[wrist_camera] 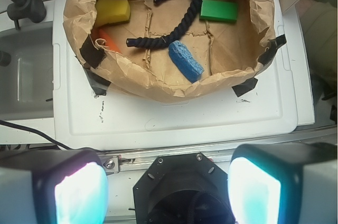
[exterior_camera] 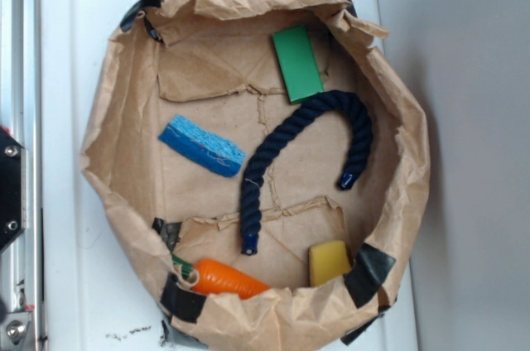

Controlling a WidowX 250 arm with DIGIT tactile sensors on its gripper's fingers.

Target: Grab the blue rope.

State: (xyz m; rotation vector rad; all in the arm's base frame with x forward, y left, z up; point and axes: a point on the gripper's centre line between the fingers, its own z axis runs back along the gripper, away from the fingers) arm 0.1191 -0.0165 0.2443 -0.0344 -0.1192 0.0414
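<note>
Our hand [wrist_camera: 168,192] is wide apart, holding nothing, well back from the thick dark blue hook-shaped rope [exterior_camera: 281,149] in the brown paper tub [exterior_camera: 132,103].

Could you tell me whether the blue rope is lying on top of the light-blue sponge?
No, the blue rope lies on the paper beside the sponge, with a gap between them.
</note>
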